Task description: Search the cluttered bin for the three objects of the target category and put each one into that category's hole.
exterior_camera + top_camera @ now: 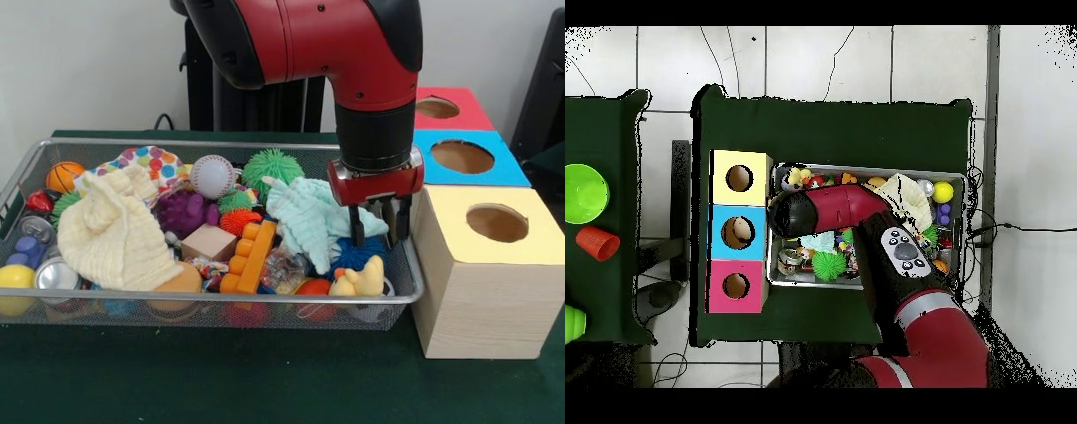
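Tabletop (265, 380): green, bare in front of the bin.
Wire bin (402, 296): crammed with toys; hand at its end beside the boxes.
Yellow-topped box (481, 274): just beside hand, hole uncovered.
Mint cloth (305, 216): touching hand's side.
Hand (375, 231): fingers fully open, empty, low over a blue spiky ball (357, 254).

I can't read any words, numbers or signs here, not on the toys in the wire mesh bin (406, 284) or on the boxes.
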`<action>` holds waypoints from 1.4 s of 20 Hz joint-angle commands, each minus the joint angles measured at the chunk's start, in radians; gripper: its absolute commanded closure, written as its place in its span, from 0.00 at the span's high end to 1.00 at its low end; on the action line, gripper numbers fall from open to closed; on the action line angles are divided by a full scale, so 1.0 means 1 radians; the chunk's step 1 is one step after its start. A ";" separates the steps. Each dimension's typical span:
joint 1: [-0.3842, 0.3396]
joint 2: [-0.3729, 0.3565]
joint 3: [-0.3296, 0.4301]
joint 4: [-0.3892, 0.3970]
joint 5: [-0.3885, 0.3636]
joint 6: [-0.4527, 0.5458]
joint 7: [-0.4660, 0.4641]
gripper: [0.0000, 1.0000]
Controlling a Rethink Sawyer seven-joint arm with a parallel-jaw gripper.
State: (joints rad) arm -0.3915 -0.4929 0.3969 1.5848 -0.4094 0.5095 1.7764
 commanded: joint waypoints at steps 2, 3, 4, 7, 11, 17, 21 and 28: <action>-0.032 0.136 -0.090 -0.022 -0.122 -0.112 0.021 1.00; -0.043 0.125 -0.076 -0.018 -0.124 -0.111 0.000 1.00; -0.049 0.118 -0.069 -0.013 -0.126 -0.121 -0.004 1.00; -0.078 0.109 -0.041 0.009 -0.134 -0.161 -0.023 1.00; -0.045 0.139 -0.083 -0.019 -0.134 -0.154 0.020 1.00; 0.011 0.173 -0.107 -0.099 -0.086 -0.127 0.070 1.00; 0.033 0.203 -0.104 -0.186 -0.043 -0.061 0.056 1.00; 0.034 0.273 -0.096 -0.273 -0.033 -0.052 0.034 1.00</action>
State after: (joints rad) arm -0.3570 -0.3306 0.3153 1.4461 -0.4475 0.4053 1.7764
